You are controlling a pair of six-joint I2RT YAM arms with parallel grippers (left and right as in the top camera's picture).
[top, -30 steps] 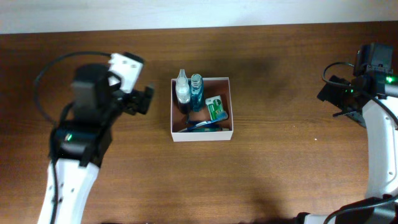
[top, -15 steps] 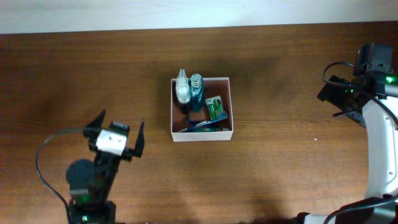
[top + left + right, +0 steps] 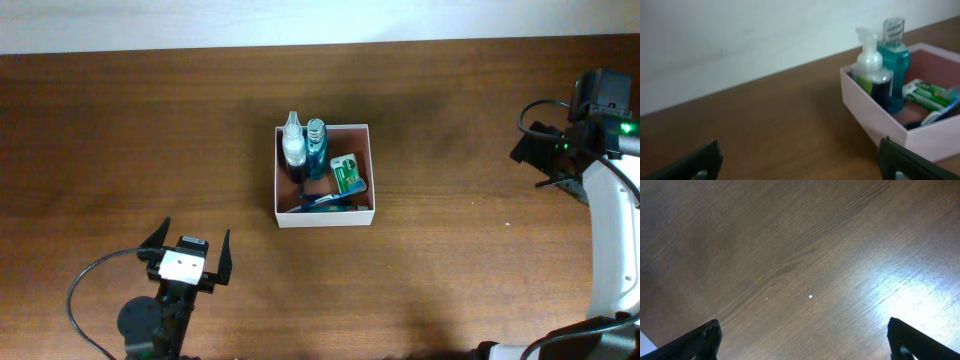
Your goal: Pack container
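Observation:
The container [image 3: 373, 175], a square white box with a reddish-brown inside, sits mid-table and holds a clear pump bottle [image 3: 292, 146], a blue bottle [image 3: 316, 148], a green-and-white packet [image 3: 349, 174] and a blue toothbrush [image 3: 322, 201]. It shows at the right of the left wrist view [image 3: 875, 122]. My left gripper [image 3: 190, 247] is open and empty, low at the front left, well apart from the container. My right gripper [image 3: 535, 160] is at the far right edge; in the right wrist view [image 3: 802, 337] its jaws stand wide apart over bare wood.
The table is dark brown wood [image 3: 460, 250]. A pale wall [image 3: 740, 35] runs behind its far edge. A black cable [image 3: 85, 285] loops beside the left arm.
The left arm has pulled back from beside the container toward the front left of the table, gripper open. The right arm has not moved.

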